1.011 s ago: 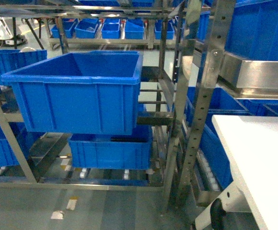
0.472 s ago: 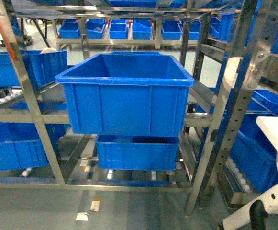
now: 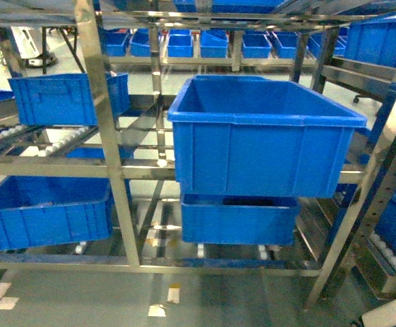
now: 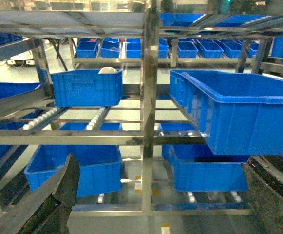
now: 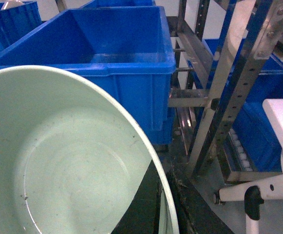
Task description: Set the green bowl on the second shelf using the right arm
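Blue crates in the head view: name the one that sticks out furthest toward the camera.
The large deep crate on the middle tier, right of centre. It juts forward past the steel uprights, above a shallower crate; the others sit back within the rack.

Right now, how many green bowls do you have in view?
1. The green bowl fills the lower left of the right wrist view, close to the camera, in front of the large blue crate. Crates could hide others.
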### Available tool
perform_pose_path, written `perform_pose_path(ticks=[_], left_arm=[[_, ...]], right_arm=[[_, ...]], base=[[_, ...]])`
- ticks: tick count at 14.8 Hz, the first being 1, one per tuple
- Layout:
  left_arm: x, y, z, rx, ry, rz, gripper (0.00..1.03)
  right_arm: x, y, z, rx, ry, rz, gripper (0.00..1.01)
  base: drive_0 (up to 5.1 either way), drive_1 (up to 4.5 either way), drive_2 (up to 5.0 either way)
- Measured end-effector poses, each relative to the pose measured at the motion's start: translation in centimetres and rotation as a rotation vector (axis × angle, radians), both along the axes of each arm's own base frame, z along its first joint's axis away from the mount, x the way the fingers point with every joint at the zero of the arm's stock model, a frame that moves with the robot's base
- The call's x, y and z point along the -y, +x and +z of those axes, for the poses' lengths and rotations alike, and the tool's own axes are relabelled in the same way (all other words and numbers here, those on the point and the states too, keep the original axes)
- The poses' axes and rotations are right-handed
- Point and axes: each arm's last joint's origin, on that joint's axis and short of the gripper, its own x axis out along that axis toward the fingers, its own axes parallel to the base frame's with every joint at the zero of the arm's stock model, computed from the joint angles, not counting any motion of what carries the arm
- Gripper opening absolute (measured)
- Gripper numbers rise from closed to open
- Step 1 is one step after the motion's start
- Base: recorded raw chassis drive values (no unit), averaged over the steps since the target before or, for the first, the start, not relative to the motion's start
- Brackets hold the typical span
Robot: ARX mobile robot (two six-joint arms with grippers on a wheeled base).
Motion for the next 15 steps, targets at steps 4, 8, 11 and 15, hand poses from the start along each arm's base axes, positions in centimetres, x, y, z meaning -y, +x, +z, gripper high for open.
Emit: perform_pose_path(ticks=[4, 8, 11, 15], left_arm=[[-0.01, 0.00, -0.02, -0.001, 0.000, 0.005, 0.98], [0.00, 0.00, -0.04, -0.003, 0.000, 0.003, 0.98], [0.01, 0.00, -0.02, -0.001, 0.000, 0.000, 0.98], [0.00, 0.00, -0.02, -0.001, 0.000, 0.001, 0.98]], right_arm=[[0.00, 0.00, -0.11, -0.008, 0.001, 0.000, 0.02], [-0.11, 0.05, -0.02, -0.008, 0.001, 0.007, 0.02], [-0.13, 0.04, 0.09, -0.002, 0.001, 0.007, 0.02], [-0.13, 0.06, 0.16, 0.005, 0.001, 0.008, 0.02]], base=[[-2.5, 1.24, 1.2], [0.0, 2.12, -2.2], [0.1, 4.40, -4.3], [0.0, 4.38, -4.3]])
